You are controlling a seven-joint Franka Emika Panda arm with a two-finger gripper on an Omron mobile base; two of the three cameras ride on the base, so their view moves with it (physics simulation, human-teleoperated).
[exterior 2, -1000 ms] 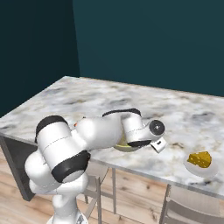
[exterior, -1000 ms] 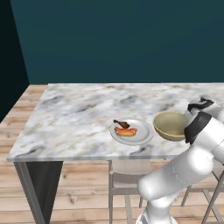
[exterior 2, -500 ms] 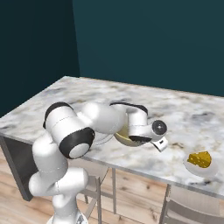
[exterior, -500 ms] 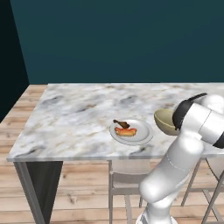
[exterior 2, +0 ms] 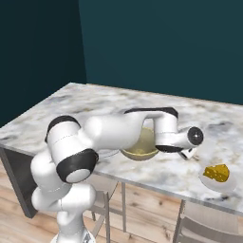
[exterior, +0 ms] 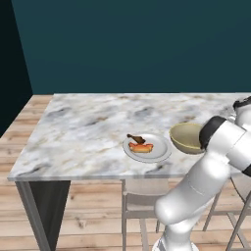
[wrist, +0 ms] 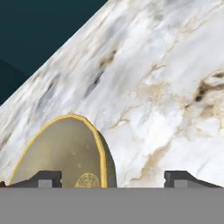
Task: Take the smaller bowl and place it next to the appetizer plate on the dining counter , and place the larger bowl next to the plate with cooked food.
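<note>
The larger bowl (exterior: 185, 137), tan with a yellowish rim, stands on the dining counter (exterior: 83, 132) just right of the plate with cooked food (exterior: 146, 147). In the hand view my gripper (wrist: 113, 179) is open, its fingertips (wrist: 44, 178) wide apart either side of the bowl's (wrist: 65, 151) near rim and gripping nothing. From the right base view the bowl (exterior 2: 140, 144) sits under my forearm, the gripper (exterior 2: 188, 153) just right of it. The appetizer plate (exterior 2: 218, 174) with yellow food lies farther right. The smaller bowl is out of view.
Grey chairs (exterior: 141, 197) (exterior 2: 209, 228) stand tucked under the counter's front edge. My elbow (exterior: 223, 142) covers the bowl's right side in the left base view. Bare marble (exterior 2: 95, 102) stretches left and behind the plates.
The jaws have sprung open off the tan bowl's rim, leaving it on the counter beside the sausage plate. My elbow has swung in front of the bowl.
</note>
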